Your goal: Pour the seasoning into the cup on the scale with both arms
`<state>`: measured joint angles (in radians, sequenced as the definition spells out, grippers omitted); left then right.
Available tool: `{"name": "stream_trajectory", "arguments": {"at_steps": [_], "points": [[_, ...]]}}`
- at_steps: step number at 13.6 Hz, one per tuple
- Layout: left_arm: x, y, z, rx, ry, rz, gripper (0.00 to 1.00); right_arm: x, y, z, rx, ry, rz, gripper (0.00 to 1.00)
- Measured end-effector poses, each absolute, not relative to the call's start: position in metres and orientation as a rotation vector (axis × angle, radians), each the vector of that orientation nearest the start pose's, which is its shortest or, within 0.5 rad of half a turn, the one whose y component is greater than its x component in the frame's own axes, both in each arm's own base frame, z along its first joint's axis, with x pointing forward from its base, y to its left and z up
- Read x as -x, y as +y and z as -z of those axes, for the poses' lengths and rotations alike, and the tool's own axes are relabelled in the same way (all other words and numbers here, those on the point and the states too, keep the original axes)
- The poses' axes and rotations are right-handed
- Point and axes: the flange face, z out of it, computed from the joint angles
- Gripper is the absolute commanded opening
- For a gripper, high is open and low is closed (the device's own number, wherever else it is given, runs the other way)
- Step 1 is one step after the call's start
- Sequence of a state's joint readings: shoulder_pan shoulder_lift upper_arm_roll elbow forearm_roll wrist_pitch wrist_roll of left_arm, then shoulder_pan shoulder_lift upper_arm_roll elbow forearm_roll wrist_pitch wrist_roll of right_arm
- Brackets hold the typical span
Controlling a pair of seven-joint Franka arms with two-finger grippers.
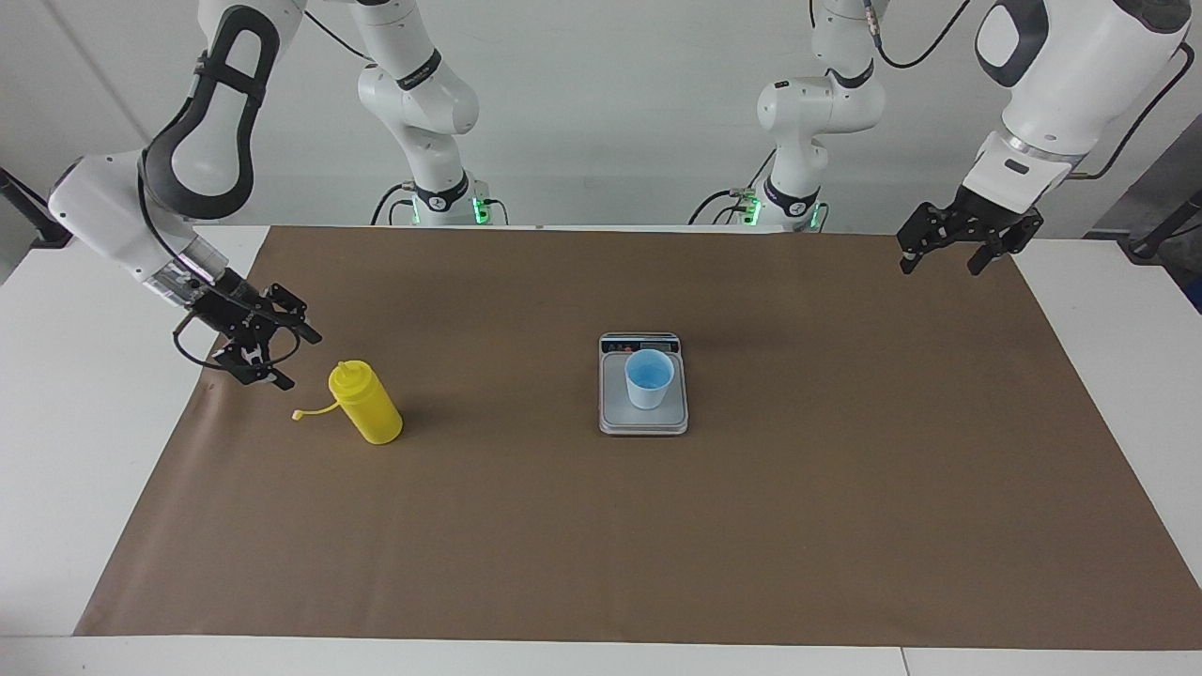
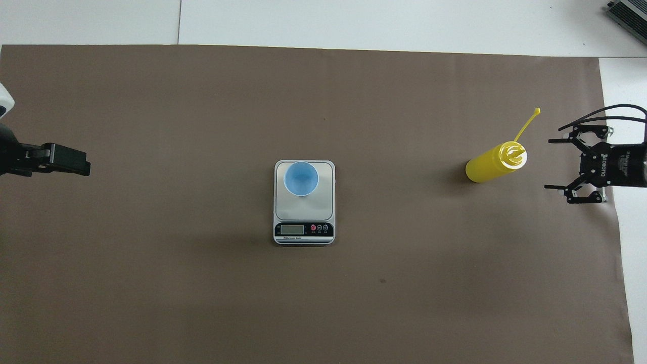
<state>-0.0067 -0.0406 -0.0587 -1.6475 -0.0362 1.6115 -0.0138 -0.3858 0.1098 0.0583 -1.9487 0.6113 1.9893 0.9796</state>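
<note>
My two arms are glossy white, built from rounded jointed segments with black rings at the joints and dark grey oval insets on the upper links. Black cables loop along both, and each base glows green. The right gripper (image 1: 286,357) is black skeletal linkage, white lettering on its body, a thin cable looped beside it. The left gripper (image 1: 944,261) is the same black two-finger build below a white wrist.

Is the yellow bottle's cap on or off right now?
Off. The yellow bottle stands upright with its nozzle bare, and the small cap hangs out on its strap, clear of the tip.
</note>
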Motion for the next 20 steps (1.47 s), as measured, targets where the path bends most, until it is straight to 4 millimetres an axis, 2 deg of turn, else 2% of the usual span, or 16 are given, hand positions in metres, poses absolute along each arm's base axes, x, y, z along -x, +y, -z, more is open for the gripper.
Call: {"name": "stream_trajectory", "arguments": {"at_steps": [4, 9, 13, 15, 17, 20], "points": [[-0.543, -0.040, -0.614, 3.175, 0.080, 0.005, 1.00, -0.546, -0.144, -0.446, 1.976, 1.833, -0.369, 1.00], [-0.543, -0.040, -0.614, 3.175, 0.079, 0.005, 1.00, -0.533, -0.094, -0.460, 2.146, 1.729, -0.525, 1.00], [-0.543, -0.040, -0.614, 3.175, 0.079, 0.005, 1.00, -0.527, -0.052, -0.470, 2.304, 1.631, -0.551, 1.00], [-0.543, -0.040, -0.614, 3.175, 0.079, 0.005, 1.00, -0.527, -0.025, -0.472, 2.470, 1.471, -0.516, 1.00], [-0.543, -0.040, -0.614, 3.175, 0.079, 0.005, 1.00, -0.527, 0.000, -0.471, 2.649, 1.229, -0.478, 1.00], [-0.543, -0.040, -0.614, 3.175, 0.079, 0.005, 1.00, -0.531, 0.013, -0.476, 2.816, 1.006, -0.373, 1.00]]}}
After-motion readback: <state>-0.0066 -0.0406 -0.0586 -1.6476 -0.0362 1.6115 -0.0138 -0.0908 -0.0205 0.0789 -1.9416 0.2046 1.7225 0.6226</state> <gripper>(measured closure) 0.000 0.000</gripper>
